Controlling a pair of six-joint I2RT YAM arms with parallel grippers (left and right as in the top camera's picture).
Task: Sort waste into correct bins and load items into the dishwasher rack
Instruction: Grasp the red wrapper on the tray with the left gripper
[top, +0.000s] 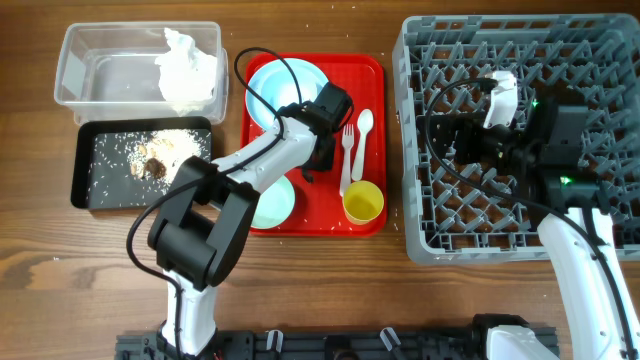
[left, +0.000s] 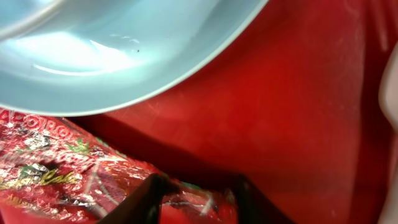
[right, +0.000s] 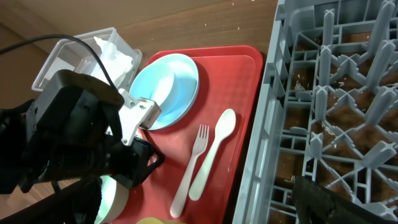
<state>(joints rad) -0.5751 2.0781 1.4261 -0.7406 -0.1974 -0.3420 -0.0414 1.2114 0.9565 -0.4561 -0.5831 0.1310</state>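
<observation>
My left gripper (left: 199, 196) is low on the red serving tray (top: 370, 75), its fingers closing on the end of the red snack wrapper (left: 50, 168), which lies beside the pale blue plate (left: 124, 50). From overhead the left gripper (top: 318, 165) hides the wrapper. The plate (top: 275, 85), a pale bowl (top: 275, 205), the white fork (top: 347, 160), the spoon (top: 362, 135) and the yellow cup (top: 363, 202) are on the tray. My right gripper (top: 452, 140) hovers open and empty over the grey rack (top: 420, 60).
The clear tub (top: 80, 70) at the back left holds the white napkin (top: 188, 65). In front of it, the black tray (top: 85, 170) holds brown scraps and rice grains (top: 155, 165). The rack's upright pegs fill the right side.
</observation>
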